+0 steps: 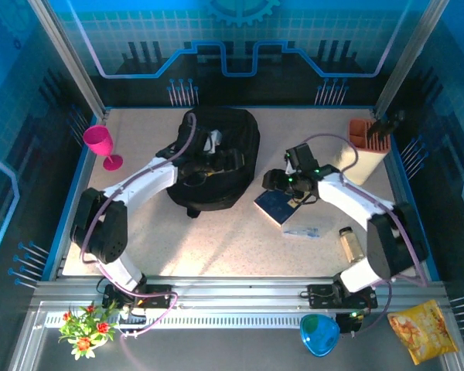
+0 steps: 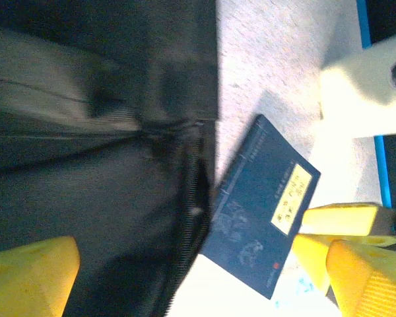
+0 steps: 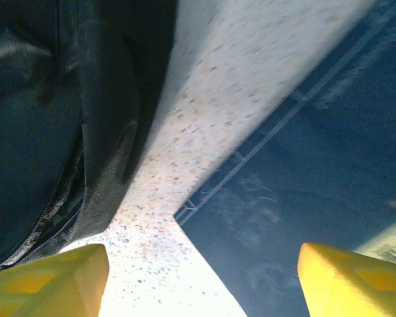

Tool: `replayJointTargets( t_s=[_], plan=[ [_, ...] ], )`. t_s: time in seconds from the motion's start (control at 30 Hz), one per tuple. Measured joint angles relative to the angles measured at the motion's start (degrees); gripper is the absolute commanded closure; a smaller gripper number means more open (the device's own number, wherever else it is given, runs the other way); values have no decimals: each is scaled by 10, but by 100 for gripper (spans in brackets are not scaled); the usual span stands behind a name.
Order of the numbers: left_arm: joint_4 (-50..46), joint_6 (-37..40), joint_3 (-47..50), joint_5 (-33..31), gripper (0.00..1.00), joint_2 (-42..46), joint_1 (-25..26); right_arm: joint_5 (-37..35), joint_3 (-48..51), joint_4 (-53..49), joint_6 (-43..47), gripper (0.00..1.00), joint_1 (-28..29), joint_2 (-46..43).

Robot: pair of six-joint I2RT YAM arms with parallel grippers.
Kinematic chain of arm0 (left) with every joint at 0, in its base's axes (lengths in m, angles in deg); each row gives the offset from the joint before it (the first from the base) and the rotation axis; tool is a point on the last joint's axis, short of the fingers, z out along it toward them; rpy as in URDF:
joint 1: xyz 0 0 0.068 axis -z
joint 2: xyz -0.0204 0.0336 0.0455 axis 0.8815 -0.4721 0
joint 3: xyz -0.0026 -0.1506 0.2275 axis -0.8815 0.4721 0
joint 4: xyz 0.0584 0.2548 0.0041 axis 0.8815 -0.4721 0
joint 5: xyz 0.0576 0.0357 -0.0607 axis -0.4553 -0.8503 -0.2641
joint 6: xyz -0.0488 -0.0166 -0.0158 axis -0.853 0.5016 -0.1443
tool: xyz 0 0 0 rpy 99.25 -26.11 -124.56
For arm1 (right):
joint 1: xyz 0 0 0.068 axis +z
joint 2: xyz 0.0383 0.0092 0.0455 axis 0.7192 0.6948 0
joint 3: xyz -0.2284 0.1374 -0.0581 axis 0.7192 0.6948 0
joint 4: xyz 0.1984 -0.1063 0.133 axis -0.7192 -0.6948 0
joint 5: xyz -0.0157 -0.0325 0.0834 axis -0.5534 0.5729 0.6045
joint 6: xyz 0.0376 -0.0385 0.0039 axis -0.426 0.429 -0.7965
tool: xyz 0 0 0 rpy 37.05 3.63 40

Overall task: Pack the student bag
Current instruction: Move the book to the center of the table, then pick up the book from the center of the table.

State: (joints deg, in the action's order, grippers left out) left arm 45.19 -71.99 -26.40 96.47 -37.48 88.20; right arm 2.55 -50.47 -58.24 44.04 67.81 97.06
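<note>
Bag: the backpack [image 1: 216, 166] is lying flat at 12 o'clock from the table's middle. The stretch of zipper [image 2: 193, 218] I am seeing is looking closed.
Book: a blue book [image 1: 277, 205] is lying flat at the bag's 4 o'clock, its corner a short gap away from the bag's edge.
Step (my reading): getting the bag open so the book can go in.
Doing it well: the left gripper [image 2: 191, 254] is needing the zipper pull or a fold of fabric beside it, not the flat panel. The book is best taken by its free edge, away from the bag.
Left jaws: standing wide apart over the black fabric, pinching nothing.
Right jaws: the right gripper [image 3: 201, 281] is spread, with table and the book's corner showing between the fingers.
Left arm pose: reaching from 7 o'clock up across the bag, wrist pointing down.
Right arm pose: folding in from 5 o'clock, wrist tipping low beside the bag's 3 o'clock edge.
</note>
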Motion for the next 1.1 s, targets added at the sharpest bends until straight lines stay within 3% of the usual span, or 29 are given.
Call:
replayJointTargets(
  t_s=[0.13,0.3,0.67,1.1],
  plan=[
    [-16,7,-59,-4,13,-53,62,-49,38,-17,-30,31,-38,-43],
    [-46,19,-133,-13,32,-131,119,-47,88,-27,-59,42,-76,-32],
    [-82,14,-204,-22,69,-257,170,-11,103,-8,-81,54,-89,16],
    [-101,-11,-221,-34,83,-305,178,9,91,-5,-74,57,-89,58]
  ],
)
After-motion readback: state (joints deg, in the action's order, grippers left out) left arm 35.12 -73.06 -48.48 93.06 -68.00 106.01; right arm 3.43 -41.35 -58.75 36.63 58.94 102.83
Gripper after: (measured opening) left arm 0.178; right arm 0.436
